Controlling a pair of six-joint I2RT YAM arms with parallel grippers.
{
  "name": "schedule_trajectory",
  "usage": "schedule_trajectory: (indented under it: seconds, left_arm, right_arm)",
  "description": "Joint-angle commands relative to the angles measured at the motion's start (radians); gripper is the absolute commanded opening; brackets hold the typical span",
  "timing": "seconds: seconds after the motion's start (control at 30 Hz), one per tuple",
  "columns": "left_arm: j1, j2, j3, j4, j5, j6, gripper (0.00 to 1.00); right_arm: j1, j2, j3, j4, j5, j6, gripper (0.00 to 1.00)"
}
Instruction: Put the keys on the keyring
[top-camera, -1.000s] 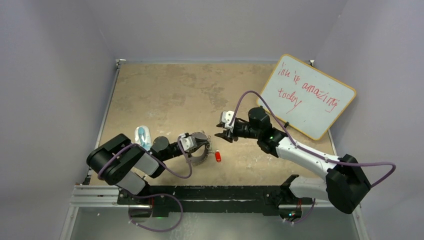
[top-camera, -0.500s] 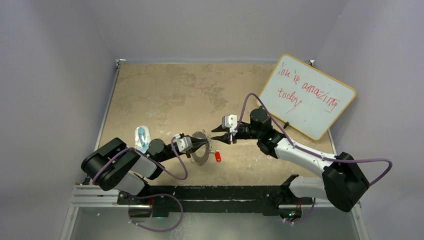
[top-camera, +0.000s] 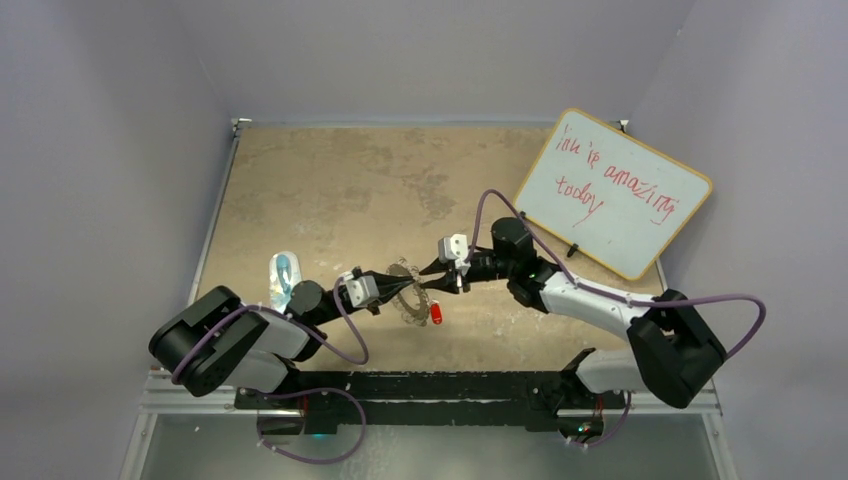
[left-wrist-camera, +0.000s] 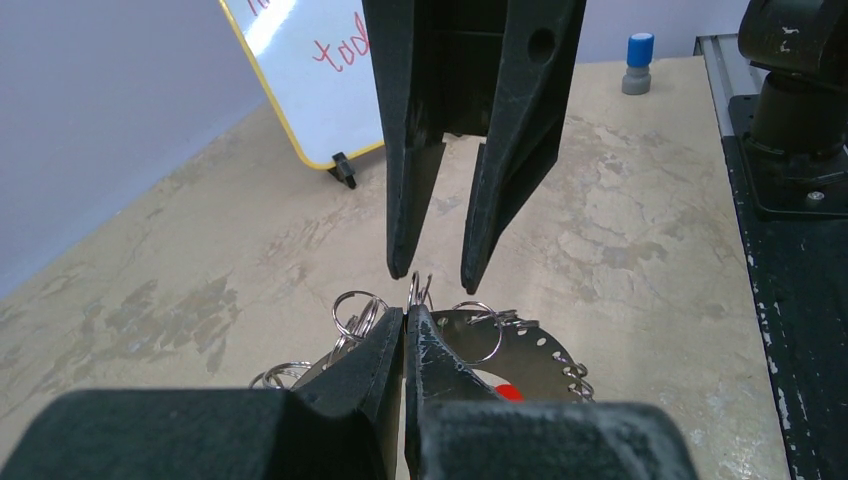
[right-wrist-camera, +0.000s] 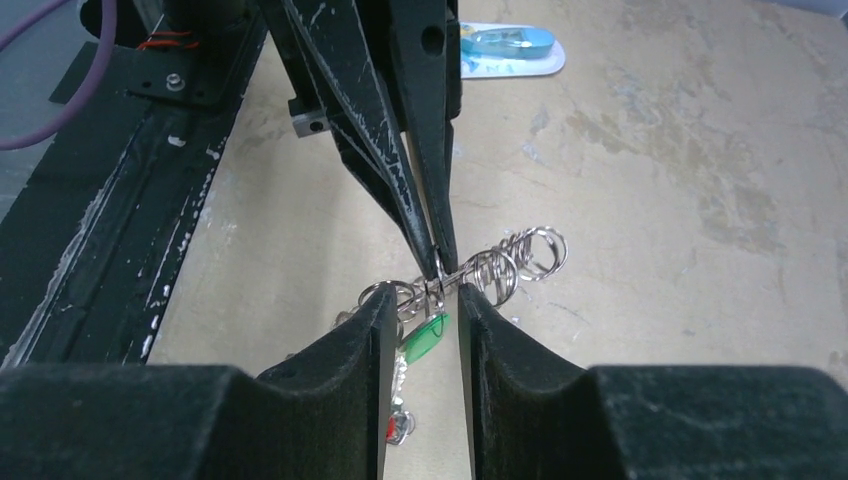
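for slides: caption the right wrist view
The left gripper pinches the keyring; the open right gripper straddles the green key.

Even, soft overhead light; only faint shadows on desk (top-camera: 330, 180). Top view sharp, walls dim grey-lilac. Whiteboard (top-camera: 615, 190) bright, mild glare. Wrist views: own left tool (left-wrist-camera: 405, 318) & right tool (right-wrist-camera: 424, 294) loom dark, blurred up close; bkgd in focus. Slight wide-angle stretch at edges.

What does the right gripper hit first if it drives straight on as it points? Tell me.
Probably the keyring: the right gripper points at the small rim loop pinched by the left gripper. The left fingers lie just behind it; depth is unclear.
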Motion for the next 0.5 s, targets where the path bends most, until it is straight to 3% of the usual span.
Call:
schedule_trajectory:
  seconds: [0.0, 0.47]
  left_arm:
    - [-0.003, -0.025, -0.004, 0.265, 0.016, -0.002, 0.00]
    - [-0.003, -0.032, -0.002, 0.250, 0.022, -0.002, 0.00]
  right_arm:
    - [-0.005, 0.032, 0.034, 0.036, -0.039, -0.026, 0.31]
    - [-0.005, 0.083, 0.079, 0.028, -0.053, -0.025, 0.00]
